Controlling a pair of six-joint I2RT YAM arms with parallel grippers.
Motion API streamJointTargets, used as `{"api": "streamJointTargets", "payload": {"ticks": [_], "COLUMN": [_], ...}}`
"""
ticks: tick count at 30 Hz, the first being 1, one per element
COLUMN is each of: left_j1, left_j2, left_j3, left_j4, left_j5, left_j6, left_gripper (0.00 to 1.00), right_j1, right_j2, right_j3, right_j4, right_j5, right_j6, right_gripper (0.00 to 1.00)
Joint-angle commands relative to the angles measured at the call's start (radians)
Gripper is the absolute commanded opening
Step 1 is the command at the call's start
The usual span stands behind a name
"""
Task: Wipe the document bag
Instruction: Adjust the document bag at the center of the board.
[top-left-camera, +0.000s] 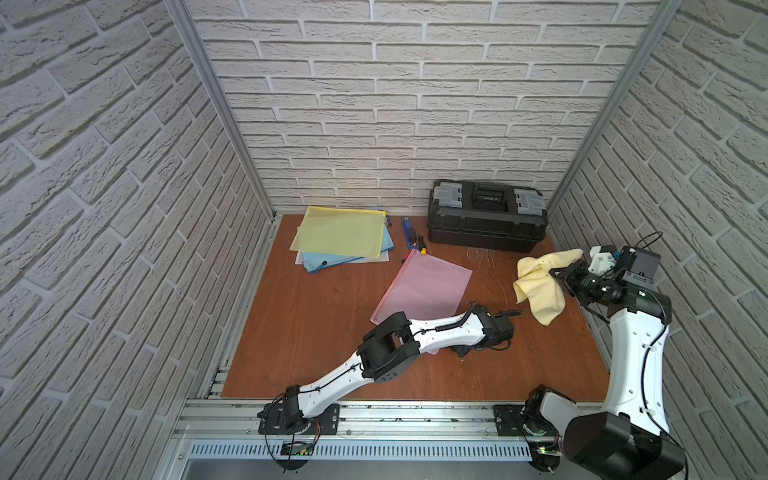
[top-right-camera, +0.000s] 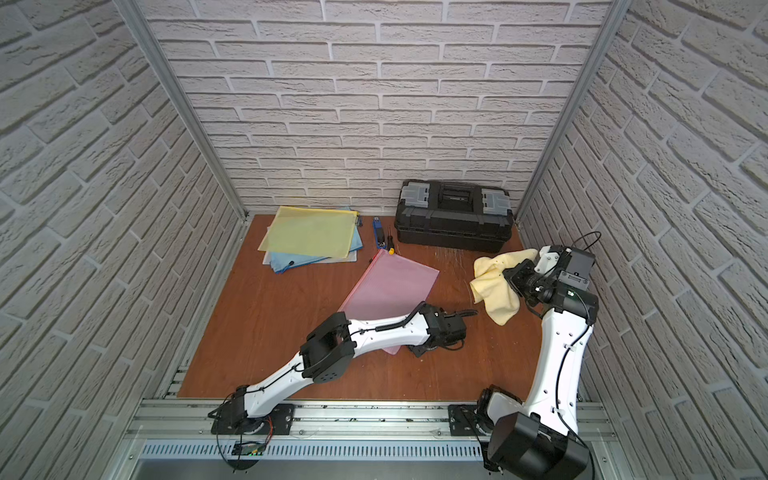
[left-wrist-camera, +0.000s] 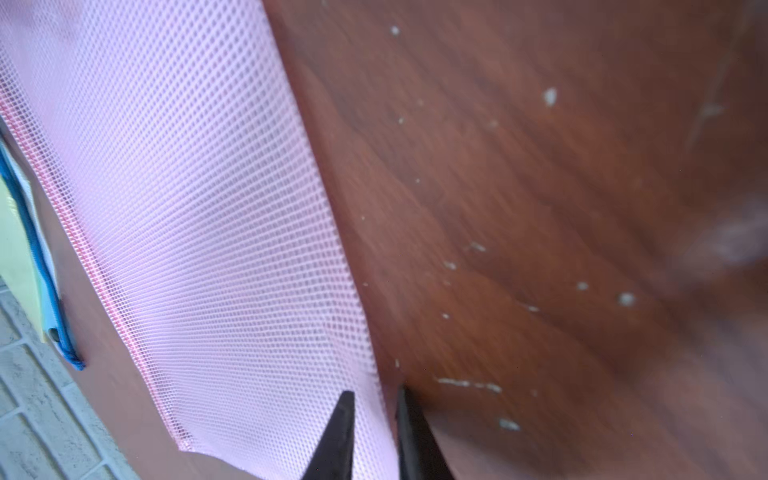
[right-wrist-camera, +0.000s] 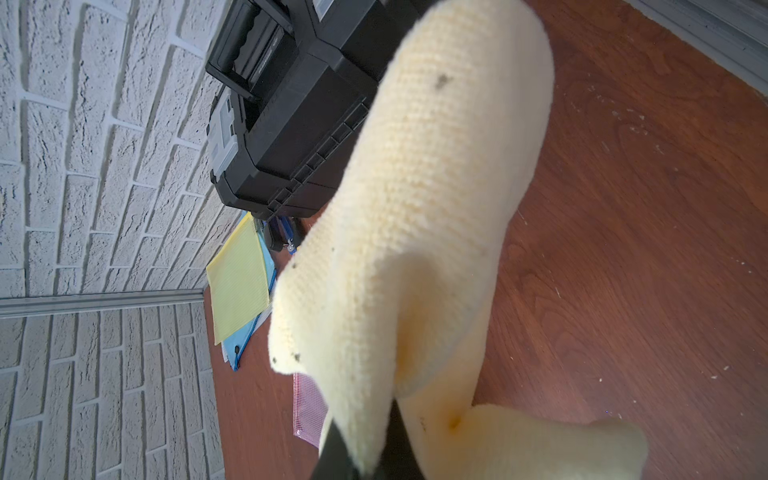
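- Top views both show a stack of flat folders at the far left corner of the brown surface (top-left-camera: 307, 332). A yellow folder (top-left-camera: 338, 230) lies on a blue folder (top-left-camera: 328, 259).
- Just beside the stack, near the back wall, lie a blue tool (top-left-camera: 409, 232) and a dark screwdriver (top-left-camera: 420, 244).
- A pink document bag (top-left-camera: 424, 286) lies askew at mid-surface. Its far corner is near the screwdriver, and its near end is under the left arm.
- In the left wrist view, the left pincer (left-wrist-camera: 374, 399) has its two dark fingers close together, closing on the bag's mesh edge. The edge curves up off the wood there.
- A black toolbox (top-left-camera: 486, 216) stands against the back wall, right of the bag, with its lid down.
- A pale yellow cloth (top-left-camera: 540, 286) hangs at the right, apart from the bag. Whether its lower end touches the surface cannot be told.
- The right pincer (right-wrist-camera: 365, 419) is pressed together on a fold of the cloth.
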Motion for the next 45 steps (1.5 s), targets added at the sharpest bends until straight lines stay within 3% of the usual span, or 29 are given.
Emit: {"api": "streamJointTargets", "payload": {"ticks": [1,5,14,21,28,31,34,39,45], "left_j1": [0.005,0.006,0.03,0.11,0.158,0.191,0.235,0.336,0.384], "left_j2": [0.067,0.061,-0.026,-0.285,-0.354,-0.42,-0.541,-0.755,-0.884], "left_j3": [-0.045,-0.057,-0.002,0.089,0.407,0.434,0.298,-0.199,-0.738], "left_j4": [-0.014,-0.004,-0.06,-0.011,-0.066,0.012,0.149,0.365,0.559], "left_j5": [0.012,0.008,-0.003,0.263,0.485,0.59,0.673,0.709,0.683], "left_j6": [-0.011,-0.012,0.048,0.148,0.16,0.1,0.035,-0.063,-0.118], "left_gripper": [0.13,0.0,0.0,0.0,0.0,0.0,0.0,0.0,0.0], "right_j1": [-0.005,-0.004,-0.005,-0.007,-0.013,-0.015,-0.014,-0.015,-0.013], "right_j2": [-0.021,-0.021,-0.026,-0.029,-0.018,-0.012,-0.003,-0.001,0.008], "right_j3": [0.017,0.013,0.008,-0.027,0.005,0.01,0.018,0.012,-0.007], "right_j4": [0.007,0.01,0.024,0.102,0.125,0.136,0.135,0.139,0.136], "right_j5": [-0.014,-0.014,0.0,0.017,0.014,0.002,-0.012,-0.043,-0.126], "right_j6": [-0.004,-0.006,0.002,0.064,0.077,0.086,0.082,0.086,0.067], "right_gripper": [0.02,0.02,0.02,0.02,0.02,0.02,0.02,0.02,0.02]}}
